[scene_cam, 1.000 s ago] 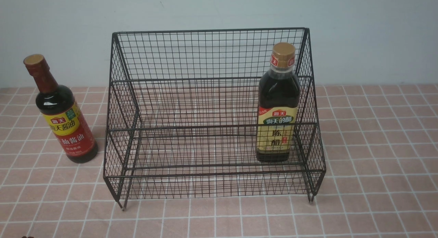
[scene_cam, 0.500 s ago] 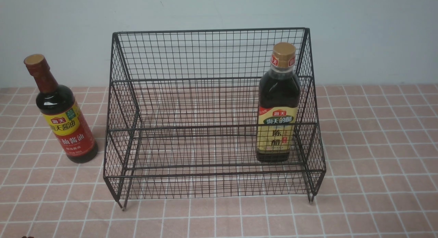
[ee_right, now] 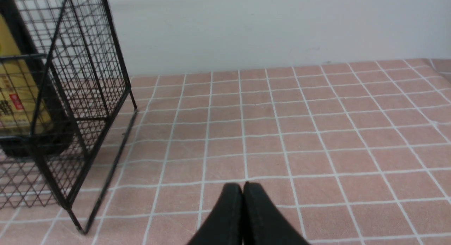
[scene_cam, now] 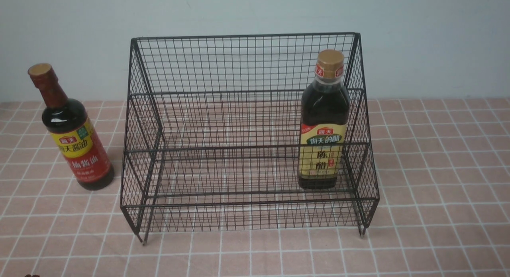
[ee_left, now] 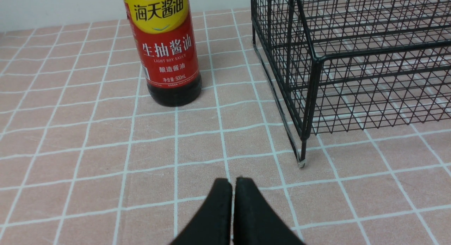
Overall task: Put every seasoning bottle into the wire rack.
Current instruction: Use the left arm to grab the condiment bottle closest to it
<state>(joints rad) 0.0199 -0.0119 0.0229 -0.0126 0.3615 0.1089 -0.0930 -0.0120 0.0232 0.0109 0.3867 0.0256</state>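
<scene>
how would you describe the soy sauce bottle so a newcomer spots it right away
Find the big black wire rack on the checked cloth, then look just outside its left end. The soy sauce bottle stands there on the cloth, with a red-and-yellow label and slim reddish neck, unlike the broader, gold-capped bottle inside the rack.

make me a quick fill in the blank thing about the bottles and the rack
1. The vinegar bottle has a cap coloured ____.
2. The soy sauce bottle stands on the ____ side of the wire rack.
3. The number of bottles inside the rack is ____.

Missing words: gold; left; one
</scene>
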